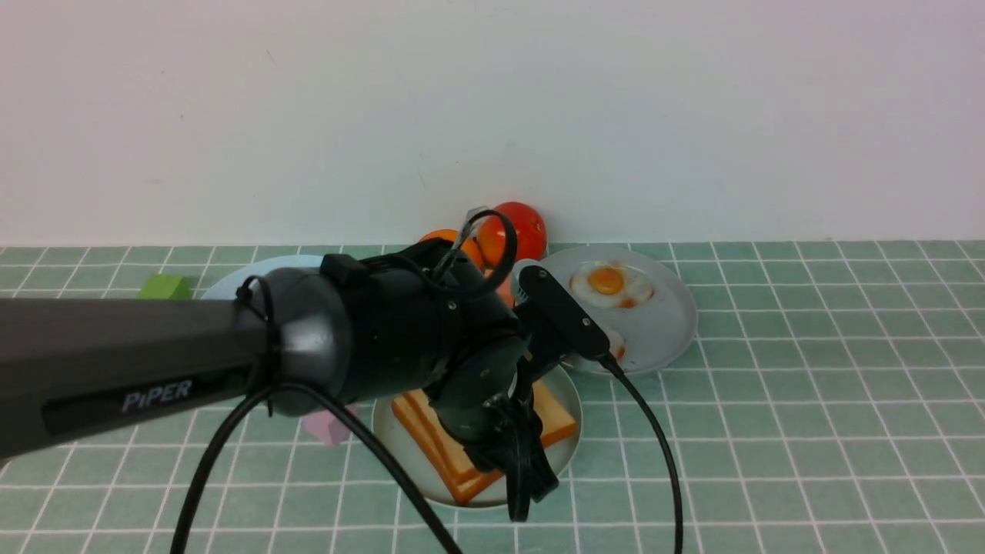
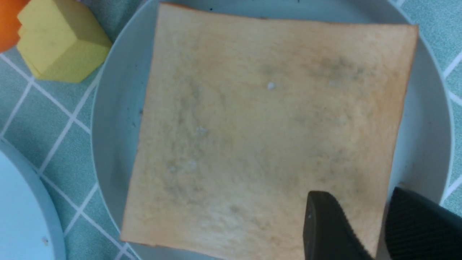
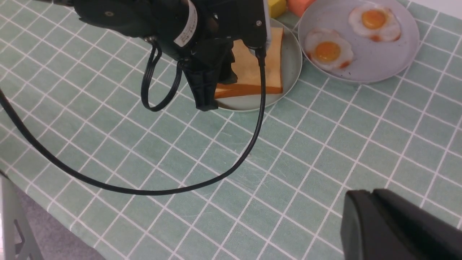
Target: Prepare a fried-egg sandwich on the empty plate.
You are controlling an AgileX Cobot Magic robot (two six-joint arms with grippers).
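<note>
Over the mint plate (image 1: 400, 455), mid-counter (image 1: 808, 431), the left jaws stand open astride one edge of the toast (image 2: 252, 126). The toast lies flat on that plate. From the front its crust looks double-layered, so it may be two stacked slices; I cannot tell. Two eggs (image 3: 328, 52) sit on the grey plate (image 1: 669, 323), just behind and to the right. The right jaws hang well apart from both plates and look closed and empty. The step in hand seems to be letting go of the toast. Next, the left arm likely needs to lift straight up without dragging the slice, clearing the way to fetch an egg.
</note>
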